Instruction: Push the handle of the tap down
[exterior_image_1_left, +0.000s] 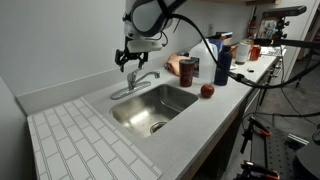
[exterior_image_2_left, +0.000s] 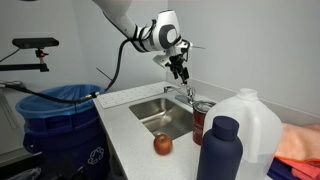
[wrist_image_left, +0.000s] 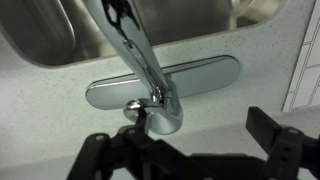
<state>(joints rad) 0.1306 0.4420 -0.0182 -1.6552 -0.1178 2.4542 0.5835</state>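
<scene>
Chrome tap (wrist_image_left: 150, 80), mirror-shiny. Sink (exterior_image_1_left: 135, 108) brushed silver. Countertop (wrist_image_left: 40, 120) pale grey, fine speckle. Lower left in an exterior view: white tiles (exterior_image_1_left: 80, 140), brick pattern. Red apple (exterior_image_1_left: 207, 91). Navy bottle (exterior_image_2_left: 220, 150). Blue bin (exterior_image_2_left: 60, 115). Black gripper (exterior_image_1_left: 132, 60).

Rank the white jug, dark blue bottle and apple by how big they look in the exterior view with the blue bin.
Largest: white jug.
Then dark blue bottle.
Smallest: apple.
Jug and bottle sit closest to the camera, which inflates them.
</scene>
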